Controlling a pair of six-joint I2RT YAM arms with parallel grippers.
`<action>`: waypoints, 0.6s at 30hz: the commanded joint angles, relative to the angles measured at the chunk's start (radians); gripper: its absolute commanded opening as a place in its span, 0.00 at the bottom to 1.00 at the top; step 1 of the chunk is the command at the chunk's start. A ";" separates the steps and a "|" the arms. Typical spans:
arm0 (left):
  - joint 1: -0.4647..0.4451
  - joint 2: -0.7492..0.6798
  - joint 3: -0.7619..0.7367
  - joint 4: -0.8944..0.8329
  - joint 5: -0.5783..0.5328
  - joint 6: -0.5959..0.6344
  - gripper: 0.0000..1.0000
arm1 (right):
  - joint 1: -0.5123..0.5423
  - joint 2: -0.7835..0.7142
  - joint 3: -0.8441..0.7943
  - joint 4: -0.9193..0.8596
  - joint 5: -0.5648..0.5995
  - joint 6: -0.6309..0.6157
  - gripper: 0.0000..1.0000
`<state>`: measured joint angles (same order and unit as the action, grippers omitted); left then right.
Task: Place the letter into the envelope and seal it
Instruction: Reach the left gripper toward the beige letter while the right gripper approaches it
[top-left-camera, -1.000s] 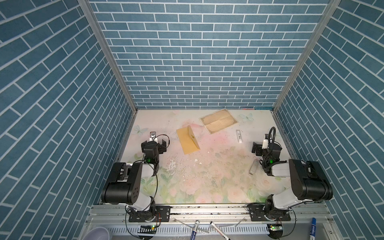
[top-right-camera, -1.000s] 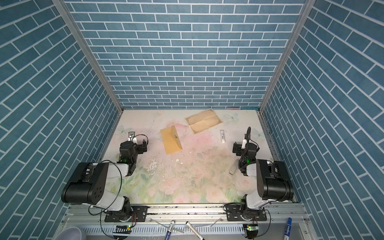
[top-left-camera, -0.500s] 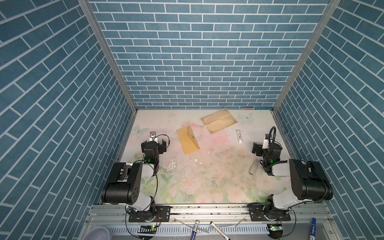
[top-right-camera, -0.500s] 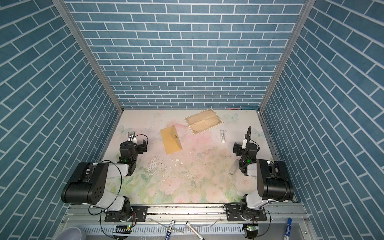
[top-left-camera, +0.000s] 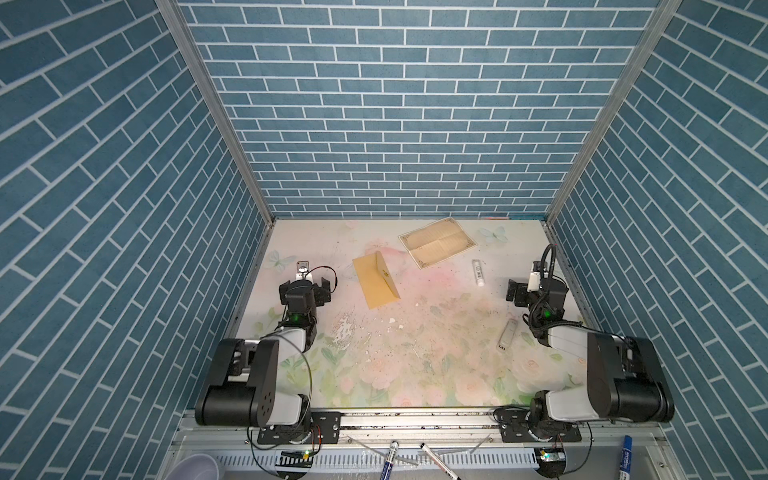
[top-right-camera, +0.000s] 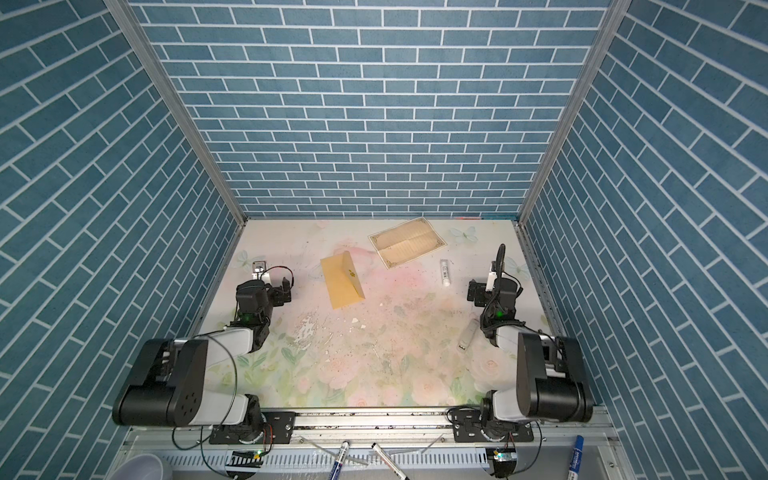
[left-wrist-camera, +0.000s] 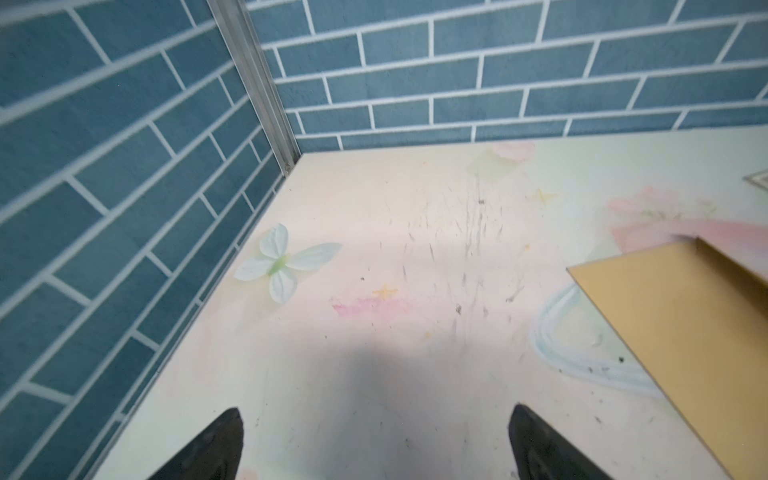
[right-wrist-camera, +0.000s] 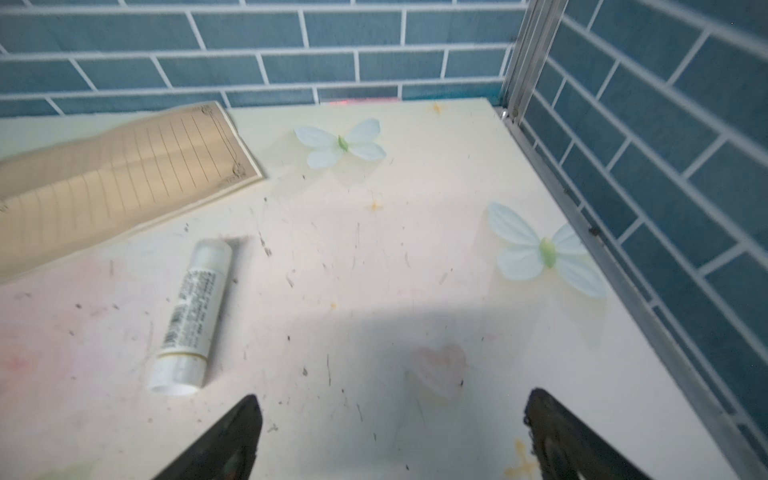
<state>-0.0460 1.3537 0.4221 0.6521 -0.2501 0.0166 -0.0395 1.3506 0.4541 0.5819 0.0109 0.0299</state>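
The letter (top-left-camera: 437, 242) (top-right-camera: 407, 246), a cream sheet with a dark border and crease lines, lies unfolded at the back of the table; in the right wrist view the letter (right-wrist-camera: 112, 174) shows ruled lines. The golden-tan envelope (top-left-camera: 374, 282) (top-right-camera: 341, 284) lies left of centre, its pointed flap with a small emblem along its right side; one corner of the envelope (left-wrist-camera: 685, 332) shows in the left wrist view. My left gripper (top-left-camera: 306, 286) (top-right-camera: 266, 291) (left-wrist-camera: 376, 411) stands open over bare table, left of the envelope. My right gripper (top-left-camera: 536, 289) (top-right-camera: 494, 291) (right-wrist-camera: 394, 395) stands open near the right wall, holding nothing.
A white glue stick (top-left-camera: 478, 272) (top-right-camera: 445, 272) (right-wrist-camera: 191, 320) lies between the letter and my right gripper. A long, flat translucent piece (top-left-camera: 507, 334) lies nearer the front right. Blue brick walls close three sides. Markers (top-left-camera: 388, 457) lie on the front rail.
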 joint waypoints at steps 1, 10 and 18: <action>0.001 -0.128 0.064 -0.190 -0.080 -0.054 1.00 | 0.003 -0.155 0.088 -0.199 -0.031 0.032 0.99; -0.002 -0.418 0.243 -0.565 0.171 -0.232 1.00 | 0.050 -0.398 0.264 -0.557 -0.134 0.084 0.99; -0.008 -0.406 0.344 -0.710 0.444 -0.355 1.00 | 0.193 -0.305 0.444 -0.732 -0.166 0.034 0.99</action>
<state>-0.0483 0.9283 0.7467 0.0494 0.0528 -0.2554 0.1001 1.0080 0.8265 -0.0349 -0.1268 0.0803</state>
